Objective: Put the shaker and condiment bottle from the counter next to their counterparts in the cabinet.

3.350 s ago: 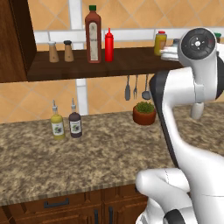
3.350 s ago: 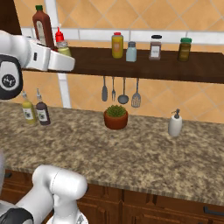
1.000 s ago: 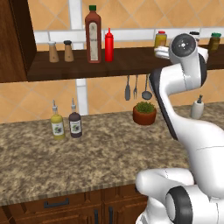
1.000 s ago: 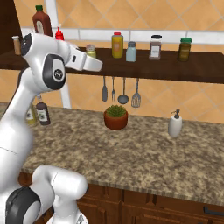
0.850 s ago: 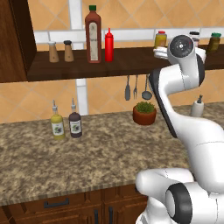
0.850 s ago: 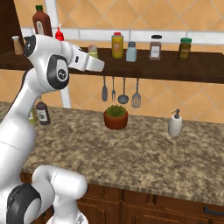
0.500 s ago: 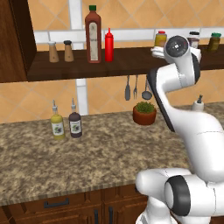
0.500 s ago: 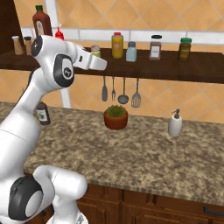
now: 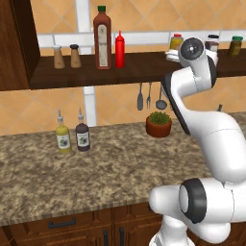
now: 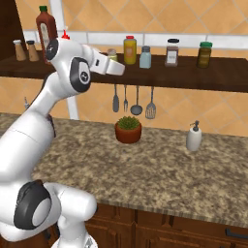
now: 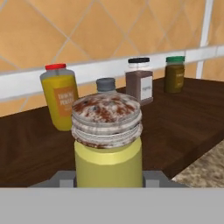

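My gripper (image 10: pixel 112 68) is clamped on the shaker (image 11: pixel 107 142), held upright at the cabinet (image 9: pixel 144 67) shelf so it can land beside the pale blue shaker (image 10: pixel 145 57). The condiment bottle (image 9: pixel 119 49) already stands on the shelf. The hand view alone shows the grey cap close up.

The arm (image 9: pixel 202 139) is glossy white, built of rounded, bulbous segments that fill the right side of the left base view and the left side of the right base view. Dark grey rings mark its joints, one round dark cap at the lower part and a smaller grey disc at the upper end. A flat white wrist block juts from the top segment in the right base view.
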Available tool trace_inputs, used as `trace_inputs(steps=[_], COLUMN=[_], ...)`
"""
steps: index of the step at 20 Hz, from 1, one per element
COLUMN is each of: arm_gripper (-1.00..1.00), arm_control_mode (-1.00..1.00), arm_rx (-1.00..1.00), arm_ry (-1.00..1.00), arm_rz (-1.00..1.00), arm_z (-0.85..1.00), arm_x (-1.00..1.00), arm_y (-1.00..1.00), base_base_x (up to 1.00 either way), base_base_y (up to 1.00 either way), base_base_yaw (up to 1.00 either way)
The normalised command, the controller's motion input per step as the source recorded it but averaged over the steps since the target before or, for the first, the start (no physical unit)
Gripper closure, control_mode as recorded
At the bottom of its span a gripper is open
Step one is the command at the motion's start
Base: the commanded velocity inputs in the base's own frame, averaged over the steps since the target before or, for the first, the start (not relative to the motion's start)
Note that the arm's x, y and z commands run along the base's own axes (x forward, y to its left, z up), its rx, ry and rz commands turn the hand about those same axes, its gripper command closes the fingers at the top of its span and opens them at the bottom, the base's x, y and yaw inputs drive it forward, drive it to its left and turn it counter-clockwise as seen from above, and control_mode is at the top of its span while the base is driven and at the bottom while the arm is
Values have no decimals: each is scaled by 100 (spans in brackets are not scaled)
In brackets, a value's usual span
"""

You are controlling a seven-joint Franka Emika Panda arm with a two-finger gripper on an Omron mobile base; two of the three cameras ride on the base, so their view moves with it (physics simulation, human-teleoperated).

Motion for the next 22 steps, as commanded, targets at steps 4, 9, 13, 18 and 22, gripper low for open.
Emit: trace_inputs(steps=[4,9,13,18,22], arm_gripper=[100,100,100,100,100], arm_control_mode=[-100,-100,-100,-100,-100], arm_rx=[0,0,0,-1,-3], arm_ry=[0,0,0,0,-1], arm_rz=[0,0,0,0,0], arm_z=[-15,-20,-19,-19,-11], arm_x=[35,39,36,32,31], arm_y=[-3,-4,-6,-6,-3], base_base_x=[0,0,0,0,0], base_base_y=[0,0,0,0,0], base_base_yaw=[0,0,0,0,0])
